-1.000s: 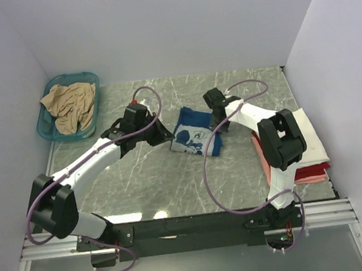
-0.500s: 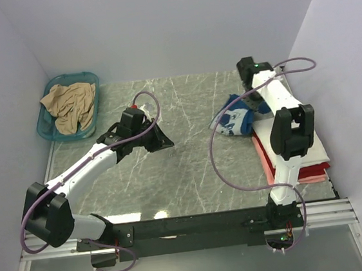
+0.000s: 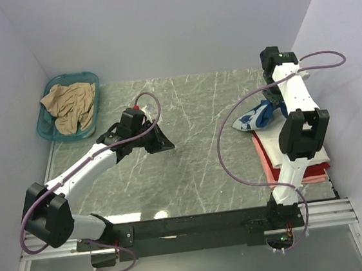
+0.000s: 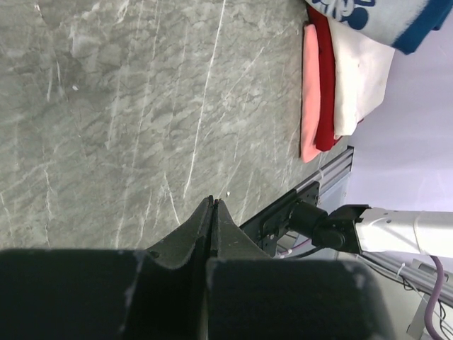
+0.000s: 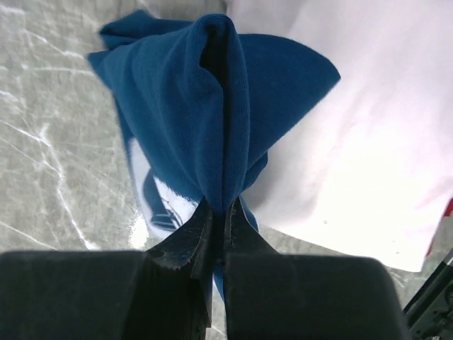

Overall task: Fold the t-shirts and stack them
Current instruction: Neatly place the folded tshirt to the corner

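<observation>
Right fingers (image 5: 185, 246) pinch the blue t-shirt (image 5: 177, 106) over the right-edge stack (image 5: 368, 142), probably to drop it there; left fingers (image 4: 177, 248) closed, empty.

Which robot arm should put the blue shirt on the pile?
The right one. The right gripper is shut on the blue shirt, already at the edge of the pile. The left gripper is shut, empty, and far from it.

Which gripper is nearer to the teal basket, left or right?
Left. The left gripper is somewhat right of the teal basket; the right gripper is much farther right, holding the dark blue t-shirt.
</observation>
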Controlling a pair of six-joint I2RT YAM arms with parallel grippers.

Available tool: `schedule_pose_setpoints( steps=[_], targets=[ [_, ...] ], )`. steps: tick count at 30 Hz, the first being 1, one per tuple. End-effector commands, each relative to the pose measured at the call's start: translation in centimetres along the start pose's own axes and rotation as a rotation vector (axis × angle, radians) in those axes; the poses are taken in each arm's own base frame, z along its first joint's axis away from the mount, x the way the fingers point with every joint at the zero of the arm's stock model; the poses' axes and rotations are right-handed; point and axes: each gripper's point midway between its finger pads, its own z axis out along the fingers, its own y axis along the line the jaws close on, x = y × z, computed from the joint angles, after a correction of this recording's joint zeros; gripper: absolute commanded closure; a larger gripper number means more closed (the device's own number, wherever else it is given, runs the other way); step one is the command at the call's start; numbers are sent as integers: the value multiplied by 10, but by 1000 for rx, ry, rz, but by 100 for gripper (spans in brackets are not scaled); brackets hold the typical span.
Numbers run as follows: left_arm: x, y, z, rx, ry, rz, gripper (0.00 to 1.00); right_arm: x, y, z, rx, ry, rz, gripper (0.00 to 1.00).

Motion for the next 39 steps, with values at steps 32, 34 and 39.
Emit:
schedule_pose_setpoints(
  steps=[32,34,39],
  targets=[
    [-10,-19,7,57,12,66,95,-51,-108,-62,-79,-154,89,100],
    [-8,-19,10,62,23,69,94,-34,-122,-53,-67,-133,87,97],
    [-5,-20,13,80,43,82,92,-6,-151,-54,-97,-132,102,18]
  ],
)
